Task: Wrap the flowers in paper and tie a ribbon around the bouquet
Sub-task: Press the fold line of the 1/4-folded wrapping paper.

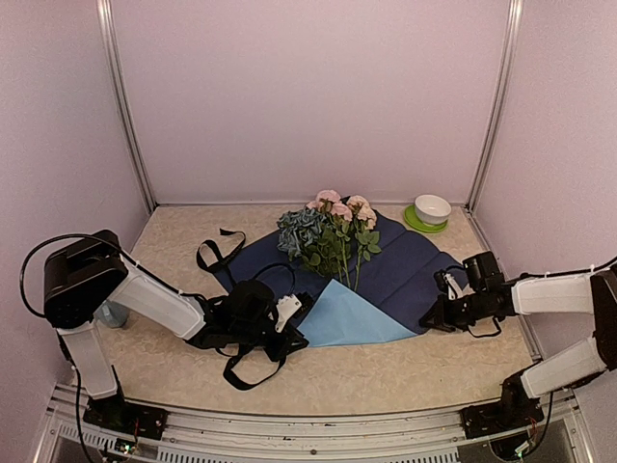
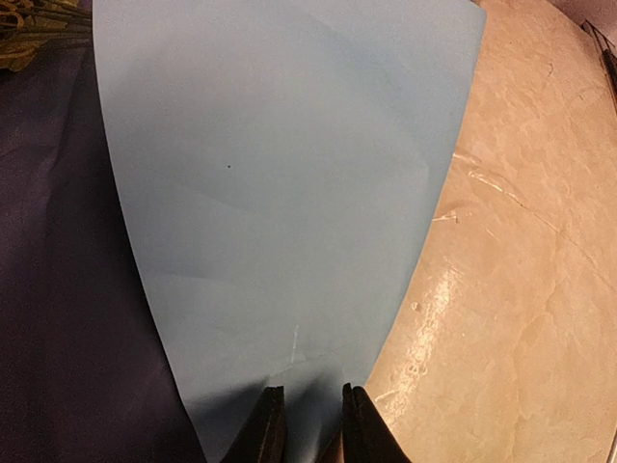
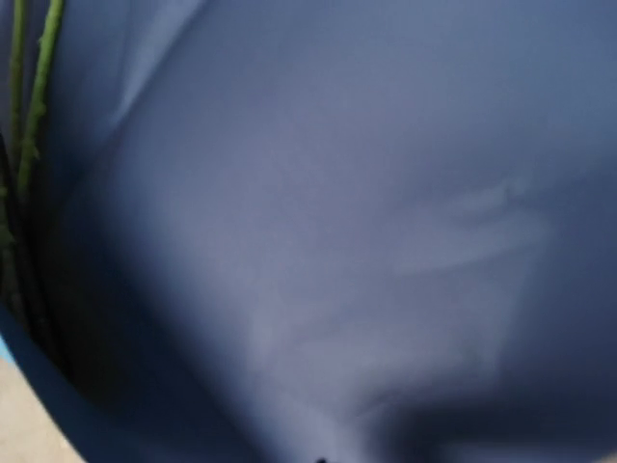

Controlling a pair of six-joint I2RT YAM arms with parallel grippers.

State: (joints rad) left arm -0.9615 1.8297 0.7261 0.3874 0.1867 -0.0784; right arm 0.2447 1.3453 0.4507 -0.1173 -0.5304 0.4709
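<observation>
The paper [image 1: 405, 265] lies navy-up on the worktop [image 1: 405, 371], the flowers [image 1: 328, 231] on its middle with stems toward me; my left tool [image 2: 308, 426], part open at its folded blue corner, sits nearer those stems than my closed right tool [image 1: 445, 307].

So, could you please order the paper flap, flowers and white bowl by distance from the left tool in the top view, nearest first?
1. paper flap, right at the left tool
2. flowers, centre back
3. white bowl, back right

Right claw [image 1: 433, 316] tips hidden by paper [image 1: 405, 265]; wrist view blurred.
</observation>
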